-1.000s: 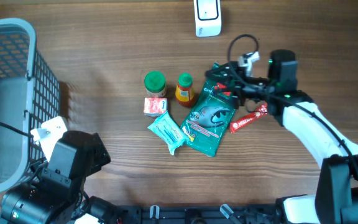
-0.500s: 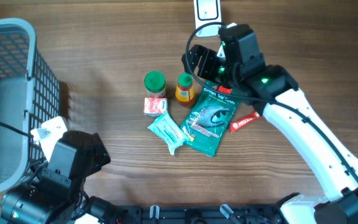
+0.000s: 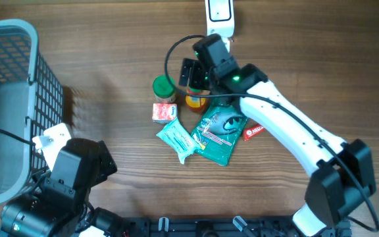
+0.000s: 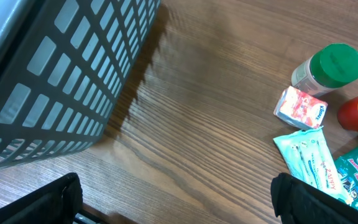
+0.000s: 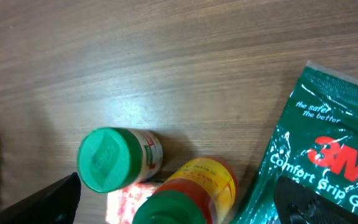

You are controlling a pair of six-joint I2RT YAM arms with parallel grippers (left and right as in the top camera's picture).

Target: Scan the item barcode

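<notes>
Overhead view of wooden table [image 3: 110,52] with item cluster at frame centre. Seen from overhead only: white scanner [image 3: 219,16] at top centre edge, grey mesh basket [image 3: 8,26] along left edge, red sachet [image 3: 255,131] at right of cluster, and white right arm extended from lower right up to cluster. Right gripper [image 3: 193,76] over upper part of cluster, just below scanner, fingers spread wide, nothing clamped. Orange bottle [image 3: 195,101] with green cap partly hidden beneath gripper. Green-lidded jar [image 3: 164,87] just left of bottle. Small red-and-white carton [image 3: 164,112] against jar's lower side. Pale teal packet [image 3: 177,140] and green glove pack [image 3: 221,130] below.

Right wrist view: bottle at bottom centre, midway between two dark fingertips at lower corners and apart from both. Jar at lower left, close beside bottle. Printed lettering on glove pack legible only here. Barcode not discernible in any view.

Left wrist view: left gripper [image 4: 178,208] likewise wide apart and empty, over bare wood at bottom edge. Basket wall filling upper left. Jar, carton, packet and bottle at right edge, well apart from fingers. Scanner outside both wrist views.
</notes>
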